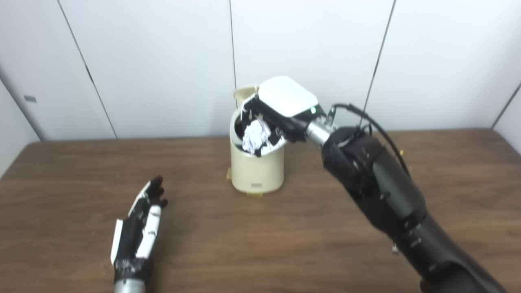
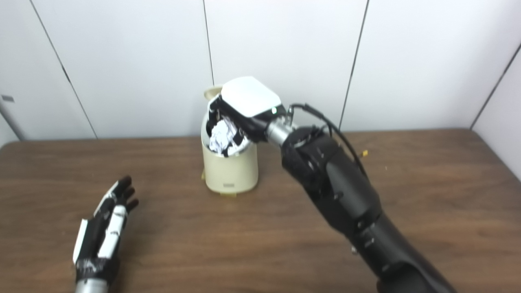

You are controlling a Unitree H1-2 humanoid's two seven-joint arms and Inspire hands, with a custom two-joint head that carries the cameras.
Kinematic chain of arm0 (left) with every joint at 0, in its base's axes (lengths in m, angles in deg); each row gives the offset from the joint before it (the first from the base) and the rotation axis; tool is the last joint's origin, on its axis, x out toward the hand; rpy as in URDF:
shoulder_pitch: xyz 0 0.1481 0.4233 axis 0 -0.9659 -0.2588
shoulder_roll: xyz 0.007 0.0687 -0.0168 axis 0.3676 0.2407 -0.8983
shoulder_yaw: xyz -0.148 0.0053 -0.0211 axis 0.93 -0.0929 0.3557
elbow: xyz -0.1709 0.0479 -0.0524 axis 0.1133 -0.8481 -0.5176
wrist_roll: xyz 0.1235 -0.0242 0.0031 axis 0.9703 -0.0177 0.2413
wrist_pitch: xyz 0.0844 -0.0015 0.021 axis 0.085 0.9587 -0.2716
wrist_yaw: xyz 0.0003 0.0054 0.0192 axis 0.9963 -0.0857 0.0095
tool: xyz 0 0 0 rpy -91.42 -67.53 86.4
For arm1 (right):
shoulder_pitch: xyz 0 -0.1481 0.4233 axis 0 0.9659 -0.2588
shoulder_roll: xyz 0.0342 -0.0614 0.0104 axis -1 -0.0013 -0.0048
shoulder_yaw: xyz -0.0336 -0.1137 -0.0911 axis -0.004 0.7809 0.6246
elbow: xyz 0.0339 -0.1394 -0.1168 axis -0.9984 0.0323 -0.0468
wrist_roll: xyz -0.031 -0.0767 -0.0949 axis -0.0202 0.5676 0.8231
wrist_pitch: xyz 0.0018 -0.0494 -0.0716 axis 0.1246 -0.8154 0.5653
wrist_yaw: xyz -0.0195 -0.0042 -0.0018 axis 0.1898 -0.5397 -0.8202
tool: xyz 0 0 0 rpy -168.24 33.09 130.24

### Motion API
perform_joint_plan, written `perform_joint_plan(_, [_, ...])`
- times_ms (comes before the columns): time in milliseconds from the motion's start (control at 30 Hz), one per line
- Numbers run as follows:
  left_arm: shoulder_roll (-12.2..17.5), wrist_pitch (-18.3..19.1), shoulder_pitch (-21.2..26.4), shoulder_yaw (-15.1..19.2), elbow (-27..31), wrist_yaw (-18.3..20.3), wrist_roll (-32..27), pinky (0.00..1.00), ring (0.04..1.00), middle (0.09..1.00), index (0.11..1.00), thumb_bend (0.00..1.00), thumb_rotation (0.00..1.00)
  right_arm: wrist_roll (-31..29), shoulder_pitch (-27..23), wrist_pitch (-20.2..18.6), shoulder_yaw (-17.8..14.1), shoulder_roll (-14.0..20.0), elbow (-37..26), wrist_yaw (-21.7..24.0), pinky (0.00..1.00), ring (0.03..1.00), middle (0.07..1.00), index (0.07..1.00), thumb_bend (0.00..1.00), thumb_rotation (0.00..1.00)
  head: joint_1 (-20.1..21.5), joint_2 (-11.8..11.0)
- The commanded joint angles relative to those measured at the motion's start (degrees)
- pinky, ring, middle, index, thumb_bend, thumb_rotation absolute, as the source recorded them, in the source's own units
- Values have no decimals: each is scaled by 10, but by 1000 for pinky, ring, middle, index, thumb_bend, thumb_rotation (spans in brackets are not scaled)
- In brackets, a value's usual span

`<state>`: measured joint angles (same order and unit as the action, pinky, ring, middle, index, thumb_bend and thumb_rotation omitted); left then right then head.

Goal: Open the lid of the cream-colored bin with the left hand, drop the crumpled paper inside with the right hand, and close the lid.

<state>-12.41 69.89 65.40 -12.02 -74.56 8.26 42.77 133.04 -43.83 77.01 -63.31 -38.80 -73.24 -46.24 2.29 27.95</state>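
- The right hand (image 1: 276,110) is reaching over the mouth of the cream-colored bin (image 1: 257,171), its white back turned up and its dark fingers curling around the crumpled paper (image 1: 255,136).
- The crumpled paper is sitting right at the bin's opening, partly below the rim, with the fingers still wrapped on it as far as the blur lets one judge.
- The lid (image 1: 245,92) is standing raised behind the bin, only its top edge peeking out past the hand.
- The right forearm, black with a cable looping along it, is stretching in from the lower right.
- The left hand (image 2: 103,228) is hovering over the wooden table (image 2: 427,195) well apart from the bin, down at the lower left, its fingers spread loosely and holding nothing.
- The bin is standing upright near the table's back edge, before the white wall panels (image 2: 134,57).
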Motion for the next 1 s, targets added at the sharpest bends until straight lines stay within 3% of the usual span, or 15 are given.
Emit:
perform_joint_plan(0, [-5, -24, 3, -5, -19, -3, 5, 902, 939, 948, 909, 180, 614, 6, -26, 24, -7, -3, 4, -50, 267, 393, 519, 479, 516, 0, 0, 0])
perform_joint_plan(467, [-8, -31, 6, -6, -25, 2, -3, 905, 940, 944, 907, 185, 612, 30, -32, 75, -11, -20, 76, -214, 318, 424, 558, 466, 511, 0, 0, -2])
perform_joint_plan(700, [-8, -32, 6, -7, -28, 4, -4, 909, 942, 945, 904, 186, 585, 40, -35, 77, -13, -18, 90, -252, 314, 423, 531, 474, 516, 0, 1, -2])
perform_joint_plan(967, [-8, -35, 6, -6, -26, 3, -3, 877, 934, 944, 900, 193, 584, 75, -37, 113, 4, -1, 124, -315, 346, 458, 547, 448, 513, 0, 3, -2])
